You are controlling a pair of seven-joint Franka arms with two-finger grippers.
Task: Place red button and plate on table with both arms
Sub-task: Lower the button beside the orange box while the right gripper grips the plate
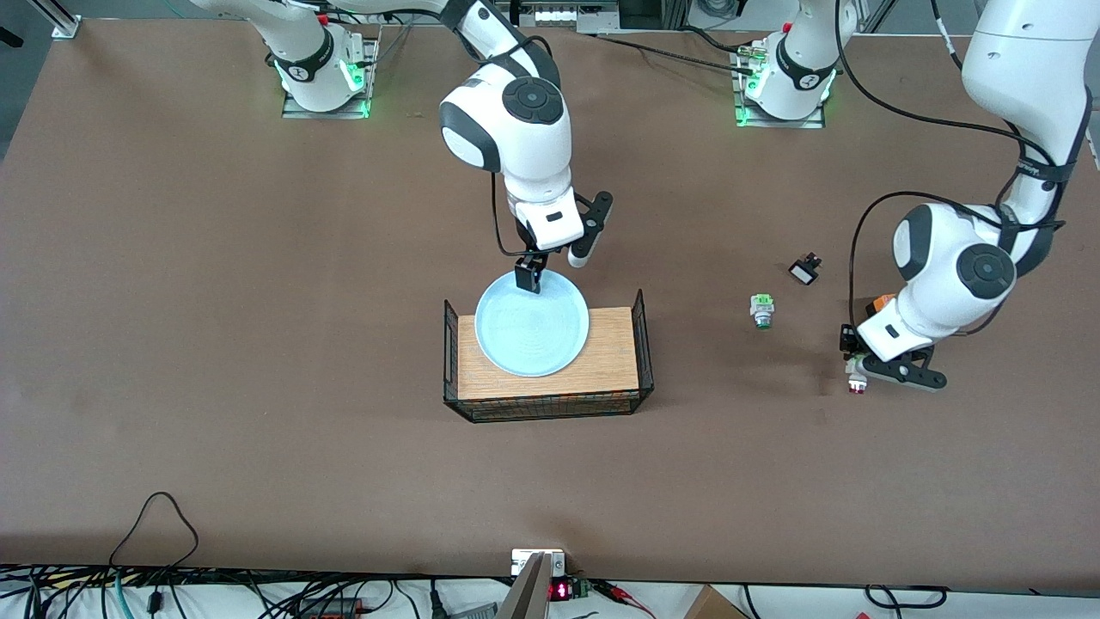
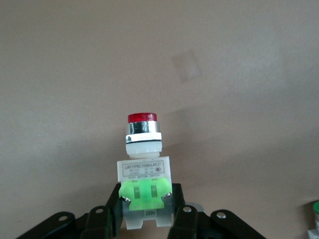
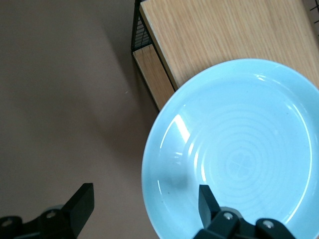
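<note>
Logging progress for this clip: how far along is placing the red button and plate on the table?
Nothing is placed yet. The left gripper is shut on the red button over the table at the left arm's end. The right gripper straddles the rim of the pale blue plate, which is on the wood-topped wire rack. Both placements remain.

A robotics lab is showing here: two white arms (image 1: 516,112) are standing bolted on metal base plates (image 1: 326,107) along a wide brown tabletop (image 1: 215,344), with green status lights glowing at their bases. Bundled cables (image 1: 129,593) and a small board with a red digit display (image 1: 560,591) are lying along the tabletop's nearest edge.
</note>
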